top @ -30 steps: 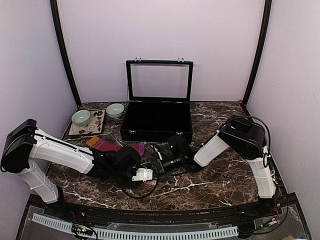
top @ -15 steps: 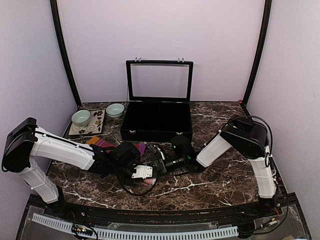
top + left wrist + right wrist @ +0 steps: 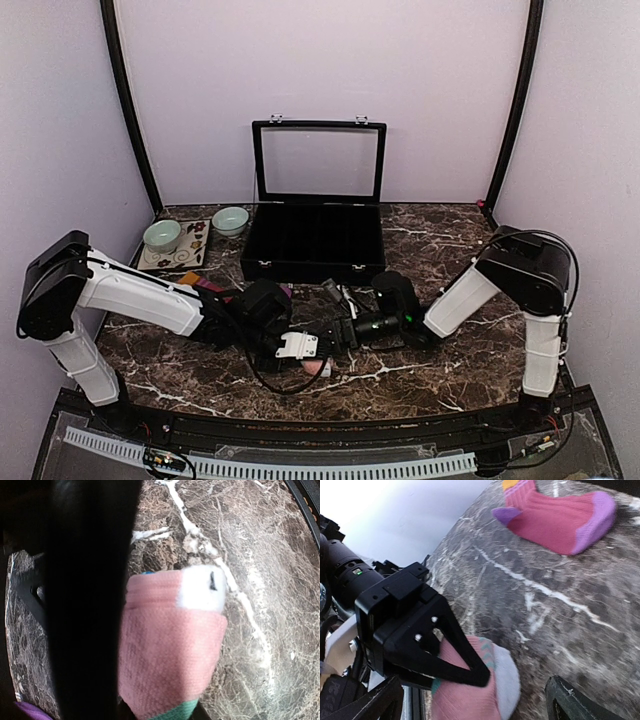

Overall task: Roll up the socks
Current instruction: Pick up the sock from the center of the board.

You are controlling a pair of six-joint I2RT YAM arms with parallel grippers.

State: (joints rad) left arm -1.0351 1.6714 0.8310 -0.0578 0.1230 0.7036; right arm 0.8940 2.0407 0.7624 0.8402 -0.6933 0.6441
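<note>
The salmon-pink sock (image 3: 170, 655), rolled into a bundle with a white patch and a mint band, lies on the marble table (image 3: 270, 555). My left gripper (image 3: 300, 350) is shut on it, one black finger (image 3: 85, 630) pressed along its side. The right wrist view shows that finger (image 3: 455, 650) clamped over the pink sock (image 3: 475, 700). My right gripper (image 3: 470, 697) stands open just short of the roll, its fingers on either side and apart from it. The maroon sock (image 3: 555, 515), with purple toe and orange cuff, lies flat farther back, partly hidden behind the left arm in the top view (image 3: 212, 290).
An open black case (image 3: 315, 240) stands at the back centre. Two pale green bowls (image 3: 162, 235) and a patterned mat (image 3: 178, 255) sit at the back left. The table's near edge (image 3: 300, 415) runs just in front of the grippers.
My right gripper has opened wide and drawn back to the right. My left gripper has closed tighter on the pink roll and shifted slightly right.
</note>
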